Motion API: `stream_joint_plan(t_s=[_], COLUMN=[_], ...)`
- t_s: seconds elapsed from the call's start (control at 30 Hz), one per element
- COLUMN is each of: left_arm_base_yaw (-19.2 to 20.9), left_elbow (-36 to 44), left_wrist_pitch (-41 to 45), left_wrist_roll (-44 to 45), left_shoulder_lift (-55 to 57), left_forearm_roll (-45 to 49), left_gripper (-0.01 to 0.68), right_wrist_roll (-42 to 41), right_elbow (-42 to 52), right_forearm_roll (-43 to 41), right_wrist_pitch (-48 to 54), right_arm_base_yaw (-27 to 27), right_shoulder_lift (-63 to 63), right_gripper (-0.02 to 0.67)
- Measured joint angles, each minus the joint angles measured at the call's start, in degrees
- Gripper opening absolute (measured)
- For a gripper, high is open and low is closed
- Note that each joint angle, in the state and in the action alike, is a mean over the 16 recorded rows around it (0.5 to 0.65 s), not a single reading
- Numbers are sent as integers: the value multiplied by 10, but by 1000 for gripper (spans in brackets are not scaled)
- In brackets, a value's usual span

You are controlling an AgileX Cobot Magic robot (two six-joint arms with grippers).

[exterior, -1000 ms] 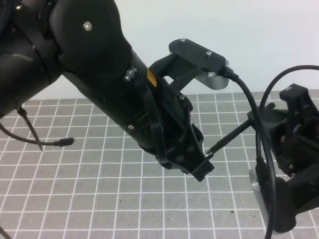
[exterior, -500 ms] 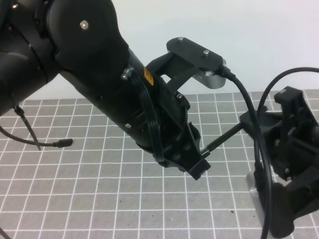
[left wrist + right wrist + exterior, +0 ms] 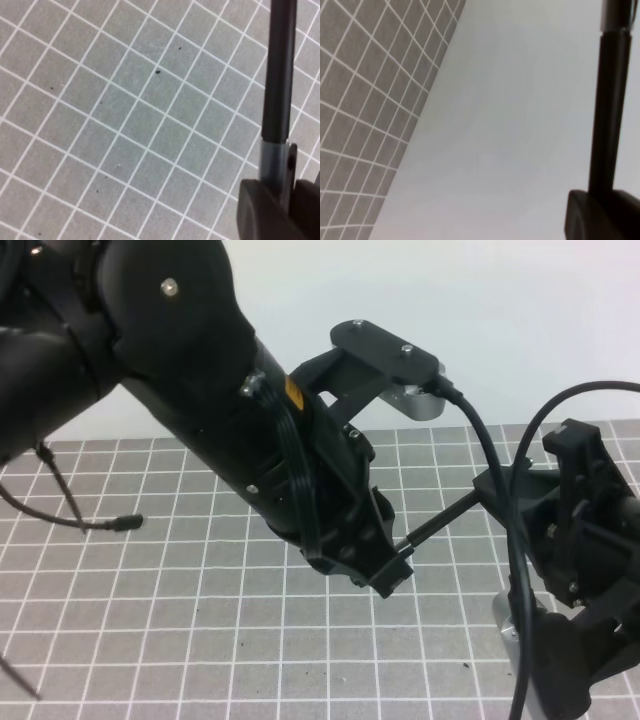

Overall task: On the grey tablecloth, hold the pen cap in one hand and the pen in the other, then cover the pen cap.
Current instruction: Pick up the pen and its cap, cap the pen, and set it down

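Now I am at the capping step: my right claw (image 3: 500, 485) grips the pen (image 3: 445, 521) at three o'clock, my left claw (image 3: 392, 565) clamps the cap (image 3: 274, 162), pen already meeting it above the cloth (image 3: 150, 620). Next, push straight along the pen's line.

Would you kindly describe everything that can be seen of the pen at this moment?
The pen is a long, thin, matte black stick, held off the grey tablecloth and tilted, spanning the gap between the two grippers. Its upper end sits in the right gripper; its lower end meets the left gripper. In the left wrist view a paler grey section joins the black shaft just above the fingers; whether that is the cap cannot be told.
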Motion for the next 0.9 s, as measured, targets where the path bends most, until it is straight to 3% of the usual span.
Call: stream_joint_plan(t_s=[0.57, 0.9], left_arm_base_yaw=[0, 0], left_elbow=[-37, -40], left_wrist_pitch=[21, -6], left_wrist_roll=[8, 9], left_shoulder_lift=[15, 17], left_forearm_roll=[16, 46], left_gripper=[90, 223], right_wrist_roll=[17, 65], right_elbow=[-1, 0], right_forearm_roll=[-1, -1], right_wrist_pitch=[-9, -18], right_arm_base_yaw=[0, 3], right_shoulder_lift=[0, 2], right_gripper=[28, 103])
